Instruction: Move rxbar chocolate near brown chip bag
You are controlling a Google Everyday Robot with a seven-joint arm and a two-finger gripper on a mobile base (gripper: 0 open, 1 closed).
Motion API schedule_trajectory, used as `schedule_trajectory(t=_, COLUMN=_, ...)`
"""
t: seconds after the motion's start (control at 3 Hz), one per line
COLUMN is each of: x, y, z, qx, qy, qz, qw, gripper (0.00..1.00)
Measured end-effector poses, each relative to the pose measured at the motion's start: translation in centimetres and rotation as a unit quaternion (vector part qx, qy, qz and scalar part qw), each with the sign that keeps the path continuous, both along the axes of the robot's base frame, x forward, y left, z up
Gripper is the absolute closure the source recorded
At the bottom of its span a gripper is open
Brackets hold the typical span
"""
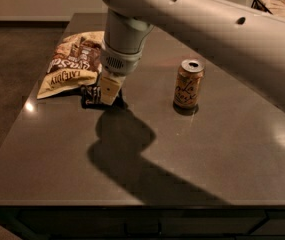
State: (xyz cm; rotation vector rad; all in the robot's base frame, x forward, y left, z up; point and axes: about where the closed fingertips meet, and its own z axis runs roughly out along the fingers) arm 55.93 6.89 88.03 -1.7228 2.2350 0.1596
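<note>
The brown chip bag (72, 64) lies crinkled at the table's far left, brown and cream-yellow. The rxbar chocolate (89, 96), a small dark bar with white lettering, lies just in front of the bag's near right edge, close to it. My gripper (107, 90) hangs straight down from the big white arm, with its tip at the bar's right end and covering part of it. Its shadow spreads over the table in front of it.
An orange drink can (188, 84) stands upright to the right of the gripper, mid-table. The table's left edge (12, 134) and front edge are near. A brown object (277, 5) sits at the far right, behind the arm.
</note>
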Motion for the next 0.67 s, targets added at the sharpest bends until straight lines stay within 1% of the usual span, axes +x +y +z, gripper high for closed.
schedule_trajectory(t=0.33, x=-0.04, y=0.04, z=0.03, qx=0.0, qy=-0.001, qz=0.001, qw=1.0, gripper=0.0)
schedule_trajectory(t=0.67, x=-0.04, y=0.04, z=0.03, qx=0.0, qy=-0.001, qz=0.001, qw=1.0, gripper=0.0)
